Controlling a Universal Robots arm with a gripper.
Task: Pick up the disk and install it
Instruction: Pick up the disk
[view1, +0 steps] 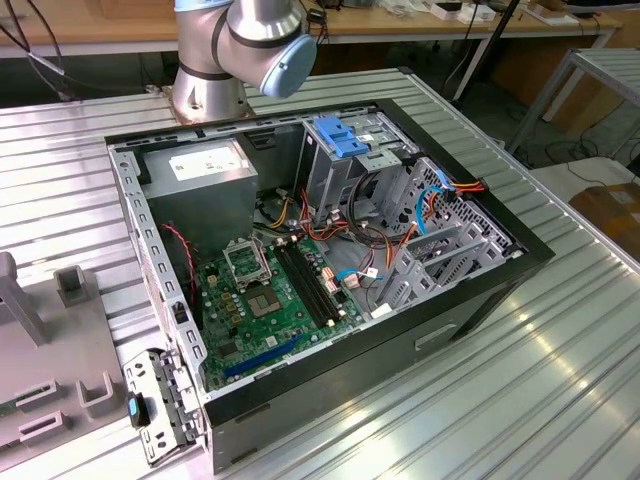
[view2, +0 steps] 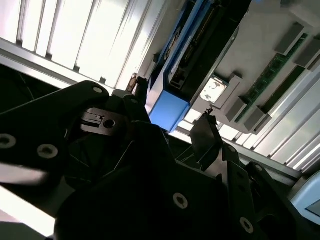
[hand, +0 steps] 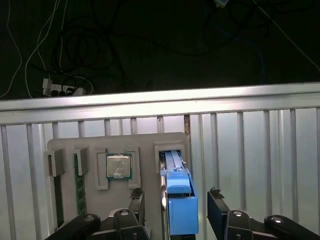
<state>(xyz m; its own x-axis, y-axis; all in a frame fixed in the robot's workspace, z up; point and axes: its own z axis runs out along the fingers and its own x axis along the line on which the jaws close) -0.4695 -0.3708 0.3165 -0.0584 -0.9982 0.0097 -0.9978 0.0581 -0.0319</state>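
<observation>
The disk (hand: 179, 190) stands on edge in a slot of a grey fixture plate (hand: 150, 140), its blue rail and blue end cap facing me. My gripper (hand: 175, 199) is open around it, one dark finger on each side with a gap to the disk. In the second wrist view the disk (view2: 182, 50) runs away between the same fingertips (view2: 207, 130), with the gripper (view2: 172, 102) straddling its blue end. The open computer case (view1: 500, 290) lies on the metal table in the exterior view.
A processor chip (hand: 118, 166) and a memory stick (hand: 78, 185) sit in other pockets of the fixture plate. Inside the case are a bare blue bracket (view1: 338, 135) on the drive cage, a grey power-supply box (view1: 205, 165), a green motherboard (view1: 270, 300) and loose cables. Beyond the table's edge hang dark cables.
</observation>
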